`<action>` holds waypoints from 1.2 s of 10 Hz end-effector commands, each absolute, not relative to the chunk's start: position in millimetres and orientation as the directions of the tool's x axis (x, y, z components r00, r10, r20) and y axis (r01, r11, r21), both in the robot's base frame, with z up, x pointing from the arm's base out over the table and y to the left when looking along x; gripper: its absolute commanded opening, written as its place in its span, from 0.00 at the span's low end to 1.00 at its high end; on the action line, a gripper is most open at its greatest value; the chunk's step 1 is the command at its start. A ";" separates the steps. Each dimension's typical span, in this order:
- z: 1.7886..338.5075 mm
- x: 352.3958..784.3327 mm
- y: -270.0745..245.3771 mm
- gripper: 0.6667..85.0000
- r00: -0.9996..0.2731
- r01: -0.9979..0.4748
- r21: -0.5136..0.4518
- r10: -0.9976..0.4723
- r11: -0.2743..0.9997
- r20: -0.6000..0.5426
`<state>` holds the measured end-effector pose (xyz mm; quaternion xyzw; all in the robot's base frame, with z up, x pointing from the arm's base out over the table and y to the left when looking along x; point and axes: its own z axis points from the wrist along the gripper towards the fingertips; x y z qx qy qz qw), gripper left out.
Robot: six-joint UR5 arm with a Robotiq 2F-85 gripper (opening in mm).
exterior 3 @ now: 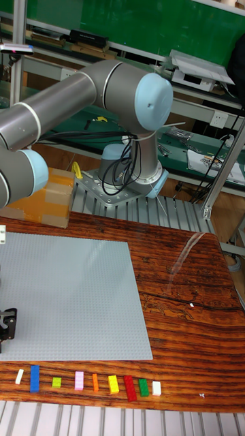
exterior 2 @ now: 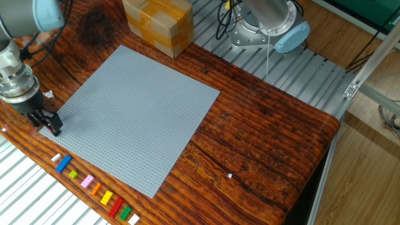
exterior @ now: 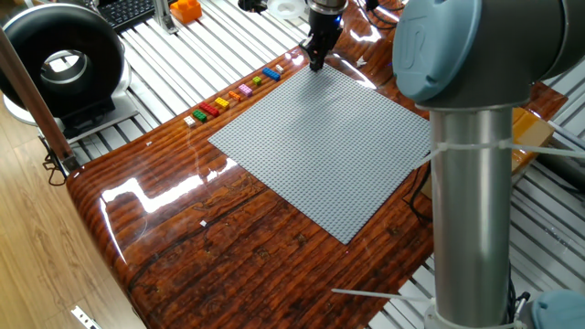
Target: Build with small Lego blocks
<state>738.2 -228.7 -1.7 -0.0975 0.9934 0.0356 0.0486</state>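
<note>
Glossy wooden table carries a grey baseplate, and I use that plate as my landmark. Just off its near edge lie the blocks in a row: white, blue, green, pink, orange, yellow, red, green, white. Only a small pink one sits on the plate that I can see. My claw is low over the plate's corner, beyond the white-and-blue end of the row. I cannot tell whether its fingers are open or closed, or whether they hold a tiny block or nothing. I judge this an early placing or picking step. Next I would need a short move off the plate's edge to the row.
</note>
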 end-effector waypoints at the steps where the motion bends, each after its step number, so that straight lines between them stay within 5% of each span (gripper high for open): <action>1: 6.2 732.8 -235.3 0.75 -0.980 -0.192 0.050 -0.188 0.980 -0.065; 7: 17.3 728.4 -231.5 0.68 -0.990 -0.142 0.062 -0.141 0.988 -0.020; 12: 11.2 732.9 -229.3 0.29 -0.997 -0.076 0.045 -0.075 0.996 -0.022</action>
